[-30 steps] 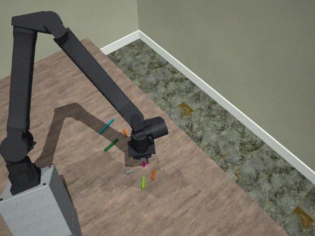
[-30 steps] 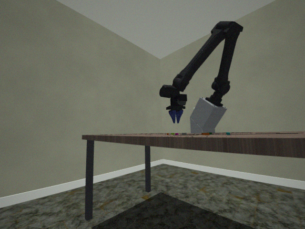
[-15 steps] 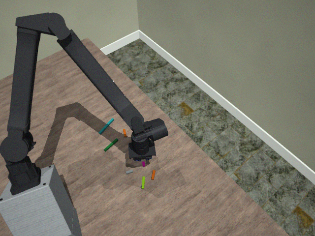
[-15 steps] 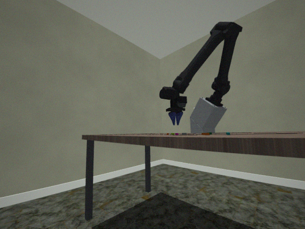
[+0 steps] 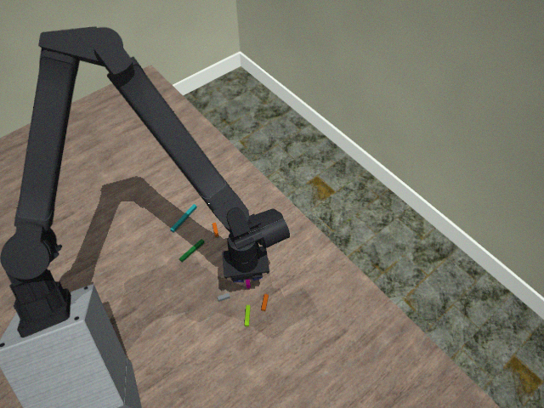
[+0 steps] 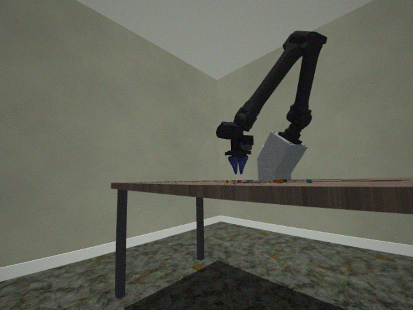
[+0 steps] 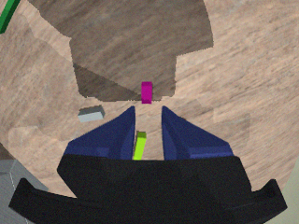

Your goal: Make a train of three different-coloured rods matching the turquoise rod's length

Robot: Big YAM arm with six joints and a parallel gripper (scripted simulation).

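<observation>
Tool (image 6: 239,174) (image 7: 148,112) above a short magenta rod (image 5: 248,284) (image 6: 239,181) (image 7: 147,92).

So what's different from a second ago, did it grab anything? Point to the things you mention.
The gripper (image 5: 247,280) (image 6: 238,174) (image 7: 148,112) has come down a little towards the table (image 5: 342,333) (image 6: 173,190) (image 7: 262,79). Nothing was grabbed or let go; the magenta rod (image 5: 248,284) (image 6: 239,181) (image 7: 147,92) lies where it was, as do the others in view.
</observation>
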